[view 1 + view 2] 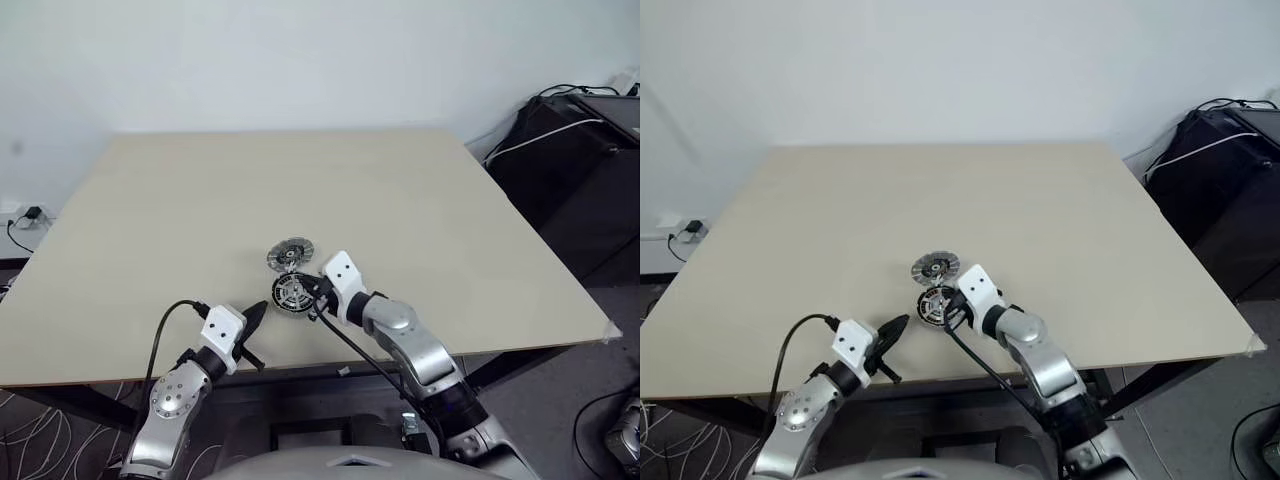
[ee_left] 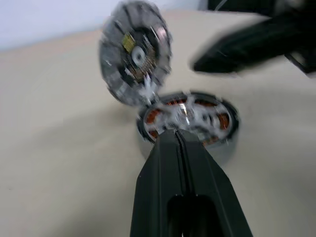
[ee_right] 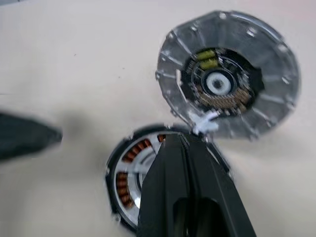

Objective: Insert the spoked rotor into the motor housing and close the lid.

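Your spoked rotor [image 2: 190,114] already sits in the motor housing [image 3: 129,174]. The lid [image 3: 228,75] lies open just beside it (apparently hinged), awaiting closing. Left gripper [image 1: 256,312] and right gripper [image 1: 314,290] hover beside the housing, jaws together, empty.

Pale beige tabletop [image 1: 300,190], broad and matte, set against a plain white wall [image 1: 250,60]. Black cabinet [image 1: 575,160] with white and black cables at the right; wall socket [image 1: 33,214] with plugged lead at the left. Grey floor [image 1: 590,380] beneath, loose cables in the near left corner.
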{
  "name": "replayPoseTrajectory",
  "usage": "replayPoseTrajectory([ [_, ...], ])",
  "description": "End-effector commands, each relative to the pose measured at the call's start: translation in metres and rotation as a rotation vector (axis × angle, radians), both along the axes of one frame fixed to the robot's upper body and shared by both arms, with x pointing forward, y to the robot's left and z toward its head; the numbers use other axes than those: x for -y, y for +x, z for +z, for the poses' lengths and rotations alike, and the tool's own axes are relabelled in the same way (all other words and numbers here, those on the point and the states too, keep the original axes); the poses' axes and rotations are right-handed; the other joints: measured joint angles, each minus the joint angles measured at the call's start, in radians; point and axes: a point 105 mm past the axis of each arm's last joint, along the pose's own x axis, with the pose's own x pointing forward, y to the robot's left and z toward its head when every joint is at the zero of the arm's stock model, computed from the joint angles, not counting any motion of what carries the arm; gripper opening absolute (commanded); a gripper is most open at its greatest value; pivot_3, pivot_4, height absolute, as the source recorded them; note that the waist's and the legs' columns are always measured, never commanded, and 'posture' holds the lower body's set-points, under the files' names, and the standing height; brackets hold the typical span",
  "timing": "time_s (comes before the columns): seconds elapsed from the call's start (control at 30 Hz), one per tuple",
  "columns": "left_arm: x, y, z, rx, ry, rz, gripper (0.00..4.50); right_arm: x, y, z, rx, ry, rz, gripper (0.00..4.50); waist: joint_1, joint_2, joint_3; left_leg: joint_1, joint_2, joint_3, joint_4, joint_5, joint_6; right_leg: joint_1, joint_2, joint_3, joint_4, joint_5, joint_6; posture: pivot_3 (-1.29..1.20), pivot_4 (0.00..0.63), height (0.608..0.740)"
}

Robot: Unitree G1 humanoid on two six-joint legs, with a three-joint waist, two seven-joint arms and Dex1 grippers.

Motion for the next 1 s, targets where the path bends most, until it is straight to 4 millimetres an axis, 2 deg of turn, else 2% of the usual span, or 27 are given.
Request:
replayPoseTrajectory([
  [0.03,0.008,-0.001,0.006,0.025,-0.051,-0.016,0.03,-0.007,0.009,0.005,0.031,-0.003,0.005,0.00,0.001,0.000,0.000,0.000,0.000,0.000,0.000,0.000,0.000,0.000,0.000,0.000,0.000,0.000,0.000,0.00,0.000,0.740],
  [0.27,0.011,-0.006,0.001,-0.087,-0.184,0.000,0.03,-0.012,0.012,-0.012,-0.018,-0.053,0.027,0.00,-0.011,0.001,0.000,0.001,0.000,0.000,0.000,0.000,0.000,0.000,0.001,0.000,0.001,0.000,0.000,0.00,0.000,0.740],
  [0.47,0.012,-0.009,-0.004,-0.117,-0.183,-0.005,0.03,-0.006,0.012,-0.031,-0.075,-0.140,0.020,0.00,-0.014,0.004,-0.002,0.002,0.000,0.000,0.000,0.000,0.000,0.001,0.002,0.000,0.002,0.000,0.000,0.00,0.000,0.740],
  [0.53,0.012,-0.009,-0.005,-0.108,-0.174,-0.002,0.03,-0.007,0.012,-0.026,-0.065,-0.115,0.030,0.00,-0.015,0.005,-0.004,0.002,0.000,0.000,0.000,0.000,0.000,0.002,0.002,0.000,0.002,0.000,0.000,0.00,0.000,0.740],
  [0.7,0.013,-0.008,-0.005,-0.077,-0.156,0.005,0.03,-0.007,0.013,0.002,0.013,-0.059,0.084,0.00,-0.013,0.005,-0.004,0.002,-0.001,0.000,0.001,0.000,0.000,0.002,0.002,0.000,0.002,0.000,0.000,0.00,0.000,0.740],
  [0.87,0.015,-0.009,-0.007,-0.076,-0.156,0.001,0.03,-0.001,-0.002,0.019,0.107,-0.184,0.302,0.00,-0.012,0.006,-0.004,0.002,-0.001,0.000,0.001,0.000,0.000,0.001,0.002,0.000,0.002,0.000,0.000,0.00,0.000,0.740],
  [1.0,0.015,-0.008,-0.008,-0.079,-0.163,-0.002,0.00,0.007,-0.007,0.017,0.137,-0.310,0.409,0.89,-0.011,0.006,-0.004,0.002,-0.001,-0.001,0.002,0.000,0.000,0.001,0.002,-0.001,0.002,-0.001,0.002,0.00,0.000,0.740],
])
